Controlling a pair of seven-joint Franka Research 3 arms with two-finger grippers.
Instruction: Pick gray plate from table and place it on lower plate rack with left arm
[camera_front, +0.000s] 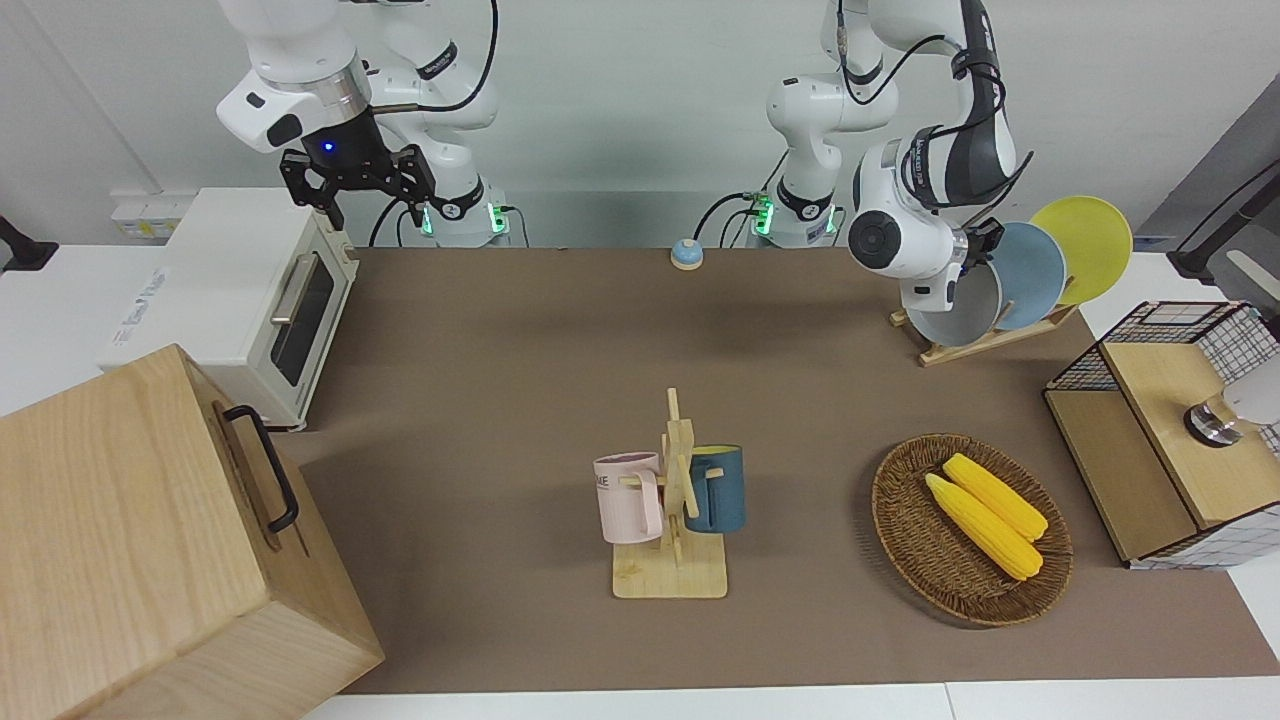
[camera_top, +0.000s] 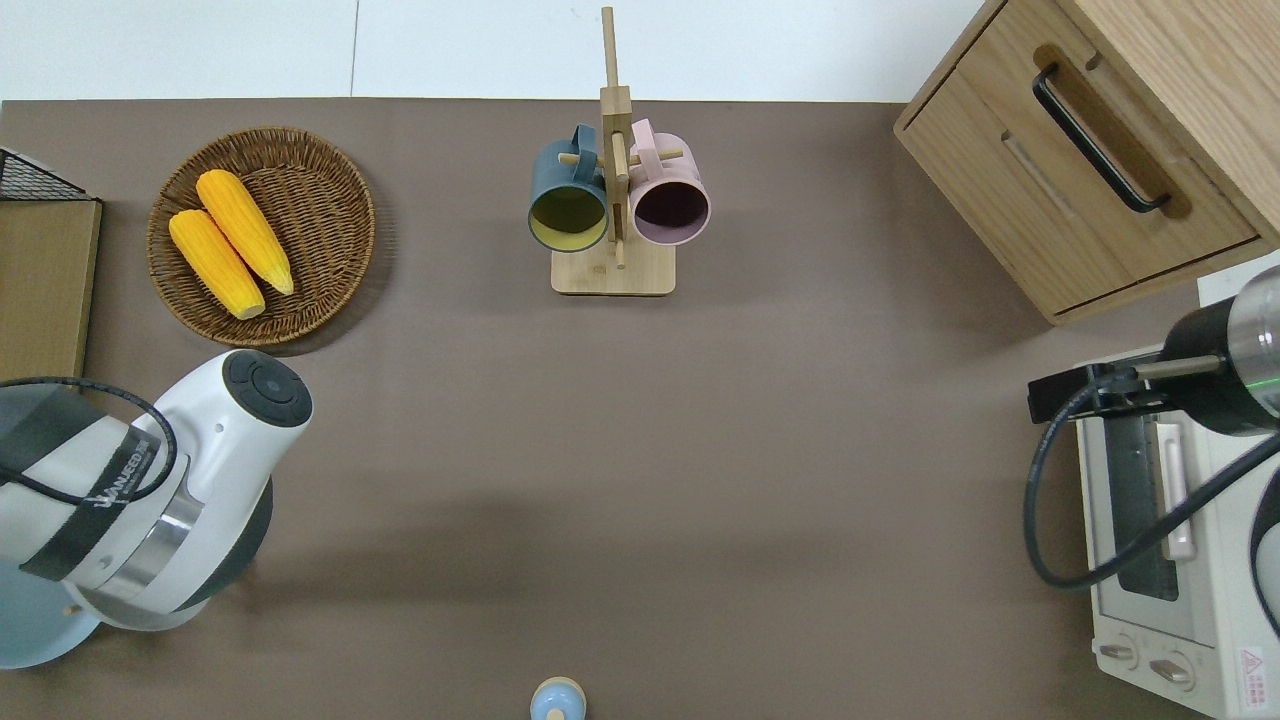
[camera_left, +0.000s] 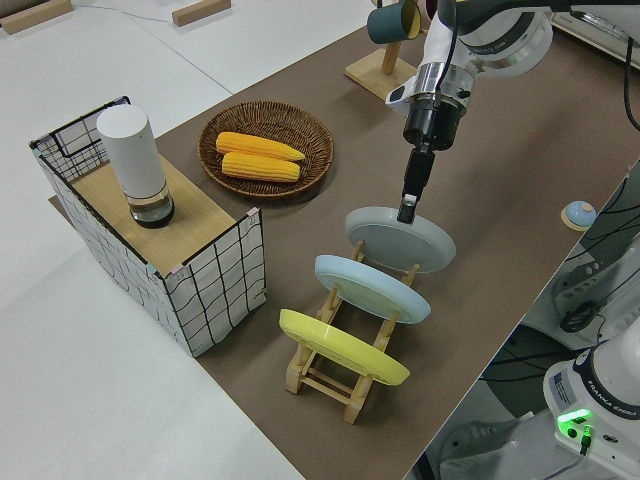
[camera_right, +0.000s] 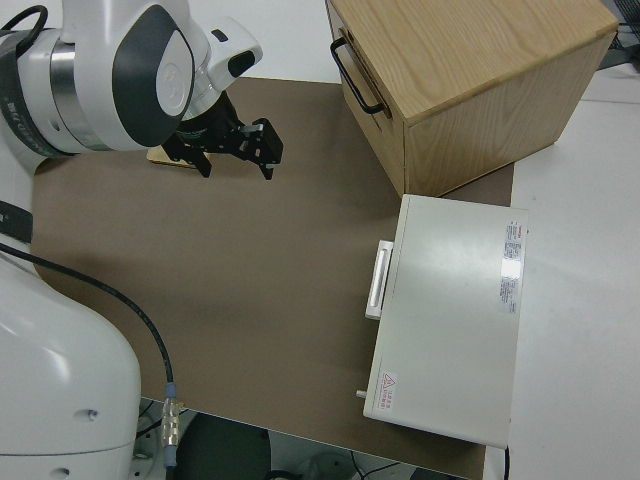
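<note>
The gray plate (camera_left: 400, 238) stands tilted in the end slot of the lower plate rack (camera_left: 322, 376), the slot nearest the middle of the table (camera_front: 560, 380). In the front view the gray plate (camera_front: 962, 312) leans beside a light blue plate (camera_front: 1030, 275) and a yellow plate (camera_front: 1085, 245) on the same rack (camera_front: 985, 343). My left gripper (camera_left: 408, 208) points mostly sideways at the gray plate's upper rim, and its fingers look closed on that rim. The right gripper (camera_front: 355, 190) is parked and open.
A wooden mug stand (camera_front: 672, 500) with a pink and a blue mug stands mid-table. A wicker basket (camera_front: 900, 500) holds two corn cobs. A wire-sided box (camera_front: 1160, 440) sits at the left arm's end, a toaster oven (camera_front: 250, 300) and a wooden cabinet (camera_front: 130, 540) at the right arm's end.
</note>
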